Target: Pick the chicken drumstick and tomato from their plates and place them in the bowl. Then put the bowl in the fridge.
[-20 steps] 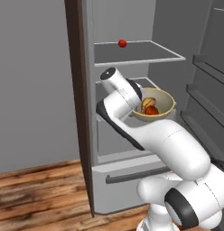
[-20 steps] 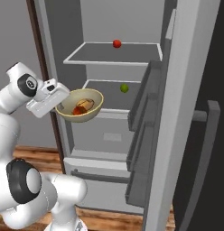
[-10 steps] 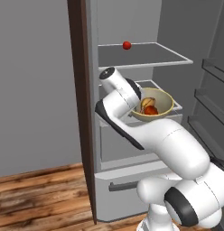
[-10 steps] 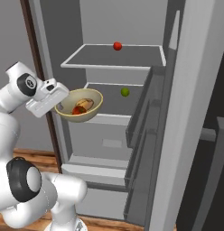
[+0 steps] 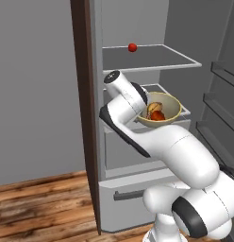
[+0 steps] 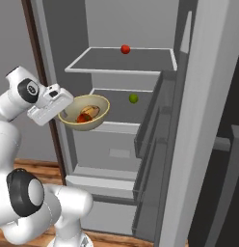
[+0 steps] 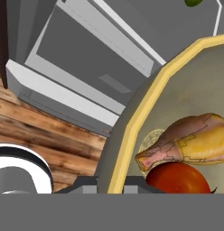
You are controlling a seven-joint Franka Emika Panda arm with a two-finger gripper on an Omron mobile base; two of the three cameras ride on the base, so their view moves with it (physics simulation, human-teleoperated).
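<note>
Bowl (image 6: pixel 85 112): tan, deep, held in the air at its rim by the end effector (image 6: pixel 63 112), clenched on it, in front of the open fridge (image 6: pixel 116 159) at middle-shelf level.

Contents: chicken drumstick (image 7: pixel 190 140) lying across, tomato (image 7: pixel 177 178) touching it at 6 o'clock.

Fridge stock: red ball (image 6: pixel 125 48) on the upper shelf; green ball (image 6: pixel 133 98) on the middle shelf, at 3 o'clock of the bowl.

Floor (image 5: pixel 38 208): wood planks.

Grey wall (image 5: pixel 38 85), wooden floor (image 5: pixel 43 208)
</note>
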